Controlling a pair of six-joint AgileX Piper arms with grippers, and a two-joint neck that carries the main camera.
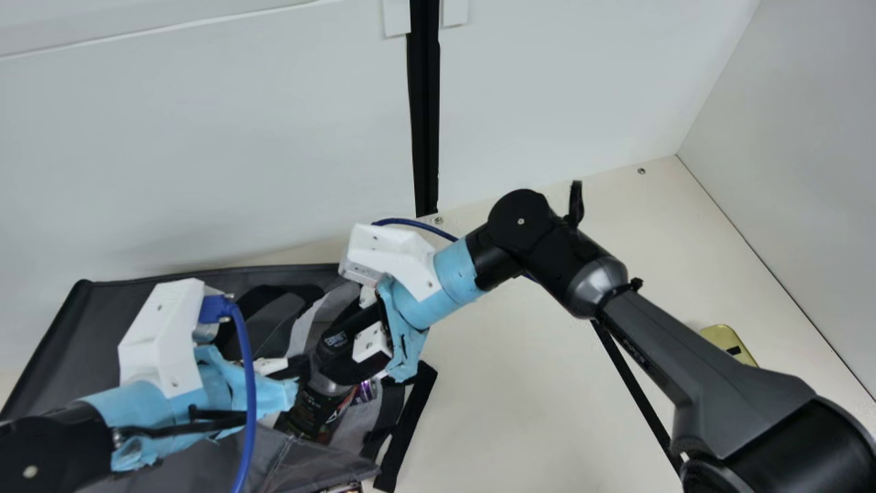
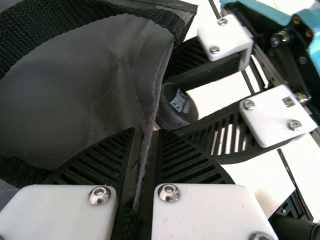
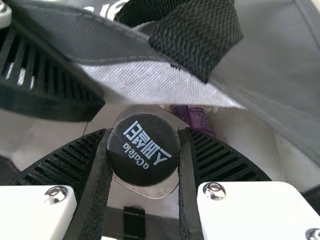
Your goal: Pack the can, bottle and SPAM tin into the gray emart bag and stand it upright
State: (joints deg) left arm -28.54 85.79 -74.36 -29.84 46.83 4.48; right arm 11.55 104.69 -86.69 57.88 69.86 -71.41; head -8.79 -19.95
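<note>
Bottle in the right claw, gray emart bag edge in the left.
Bottle (image 1: 313, 413), one, dark-capped: gripped at the cap by the right claw (image 1: 335, 348), a finger against each side; located left, at the open bag mouth, pale lining around its body. Gray emart bag (image 1: 89, 329), one, black straps: spread across the left of the tabletop (image 1: 499, 411), its edge pinched between the narrowed fingers of the left claw (image 1: 298, 368). Purple item (image 3: 197, 117), one, partly hidden: inside the bag, just beside the bottle; kind cannot be told. Gold tin (image 1: 724, 335), one, round-cornered: on the tabletop at right, well apart from the bag, partly behind the right arm (image 1: 712, 383).
</note>
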